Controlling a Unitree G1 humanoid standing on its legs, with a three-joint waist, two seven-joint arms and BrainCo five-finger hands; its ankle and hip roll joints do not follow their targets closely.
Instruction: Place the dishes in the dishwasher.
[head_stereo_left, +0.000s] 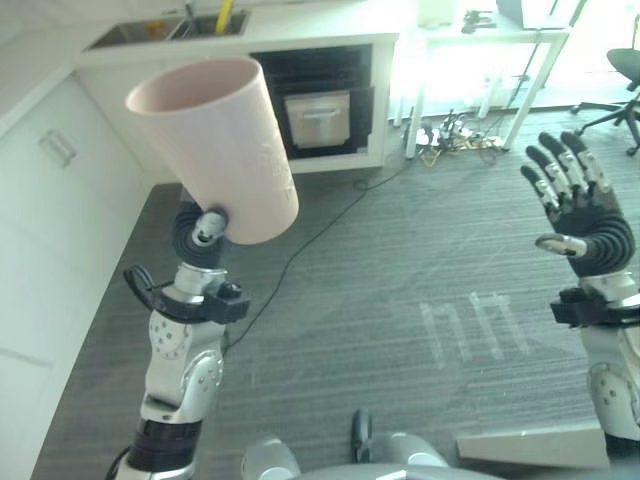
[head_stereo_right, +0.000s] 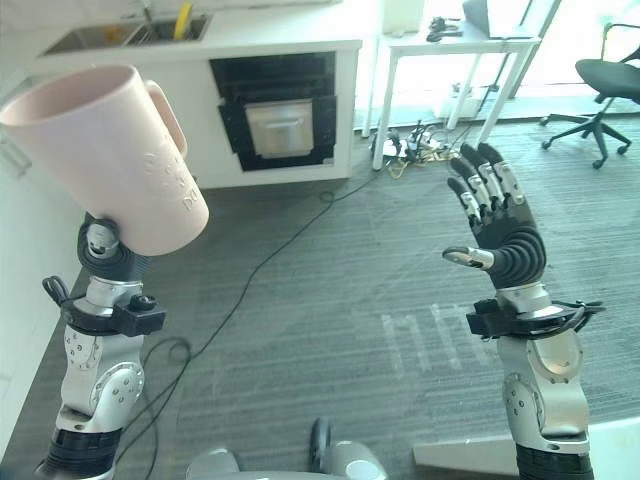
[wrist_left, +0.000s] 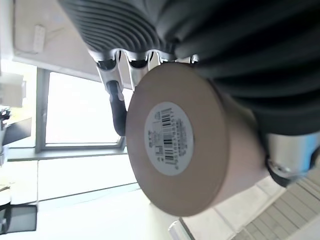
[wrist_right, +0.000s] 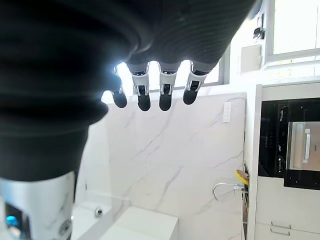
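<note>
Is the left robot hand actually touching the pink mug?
Touching. The left wrist view shows the left robot hand with fingers curled against the pink mug.

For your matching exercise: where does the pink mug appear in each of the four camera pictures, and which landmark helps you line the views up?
Left eye view: pink mug upper left, held up by the left hand.
Right eye view: upper left, handle showing.
Left wrist view: centre, its labelled base facing the camera.
Right wrist view: not in it.
Shared landmark: the dark open dishwasher under the counter, in both eye views and the right wrist view.
</note>
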